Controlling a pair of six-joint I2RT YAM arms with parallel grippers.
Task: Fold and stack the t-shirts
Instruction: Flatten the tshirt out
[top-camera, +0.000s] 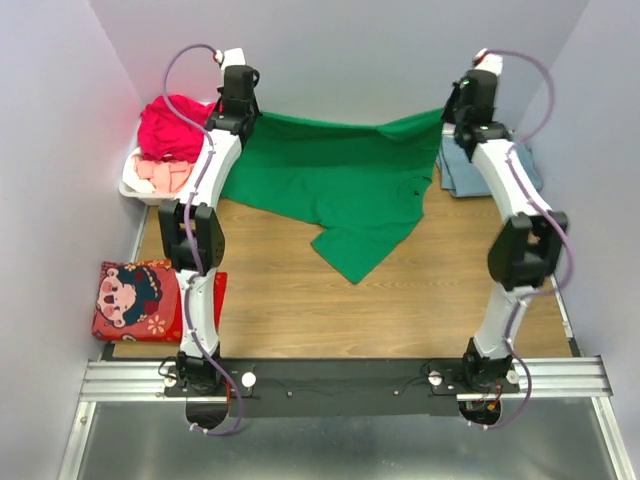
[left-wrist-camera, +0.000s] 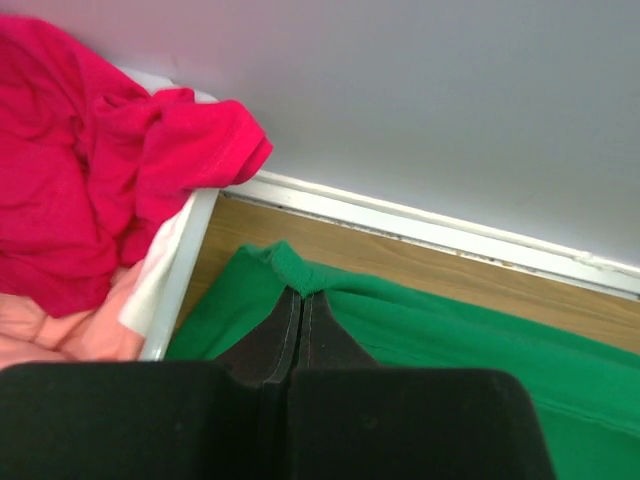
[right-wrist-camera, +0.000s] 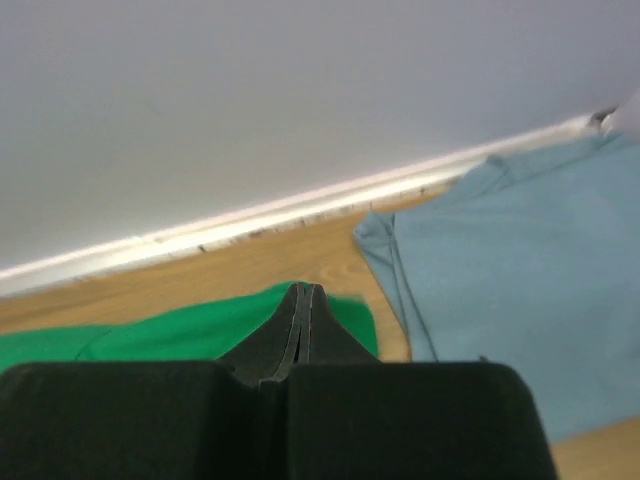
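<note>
Your left gripper (left-wrist-camera: 302, 295) is clenched on one far corner of the green t-shirt (top-camera: 340, 180), its two black fingers (left-wrist-camera: 265, 345) pressed together with the fabric pinched at their tips. Your right gripper (right-wrist-camera: 303, 290) is clamped the same way on the opposite far corner. The far edge of the green t-shirt sags between the two grips, and the rest of it spreads over the wooden table (top-camera: 300, 300) towards the arm bases, ending in a rumpled point (one sleeve shows at its right side).

To the right of the green t-shirt, just beside the corner your right gripper holds, the blue-grey t-shirt (right-wrist-camera: 500, 260) lies flat on the table. To the left of the green t-shirt stands the white basket (left-wrist-camera: 180, 270), its rim just beside the corner in your left gripper. The magenta-red t-shirt (left-wrist-camera: 80, 170) is heaped in it, spilling over the rim, with the pale pink t-shirt (top-camera: 165, 175) bunched under it. Well to the left of the green t-shirt's near point, at the table's edge, lies a printed red cushion (top-camera: 140, 300).
</note>
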